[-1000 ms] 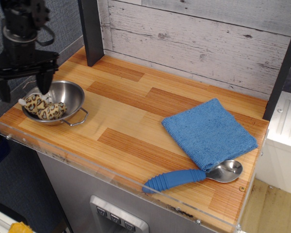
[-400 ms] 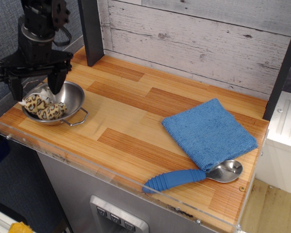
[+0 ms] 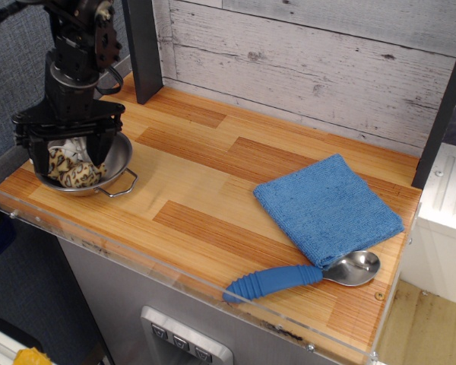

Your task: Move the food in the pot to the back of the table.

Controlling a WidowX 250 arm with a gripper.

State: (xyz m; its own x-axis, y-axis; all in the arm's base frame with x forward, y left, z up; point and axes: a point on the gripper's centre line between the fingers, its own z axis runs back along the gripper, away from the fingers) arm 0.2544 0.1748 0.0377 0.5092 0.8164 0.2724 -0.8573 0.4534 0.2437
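Observation:
The spotted cream-and-tan food (image 3: 71,169) lies in the shiny steel pot (image 3: 115,163) at the left front of the wooden table (image 3: 213,190). My black gripper (image 3: 68,156) is lowered into the pot with its jaws open, one finger (image 3: 39,160) on the left of the food and the other finger (image 3: 97,150) on its right. The jaws straddle the food without closing on it. The gripper body hides the back of the pot.
A blue folded cloth (image 3: 327,207) lies at the right, with a steel spoon with a blue ribbed handle (image 3: 300,277) in front of it. A dark post (image 3: 143,49) stands at the back left. A clear acrylic rim (image 3: 175,277) runs along the front edge.
My gripper has moved right and down, from above and left of the pot to inside it, now straddling the food. The food and pot have not moved.

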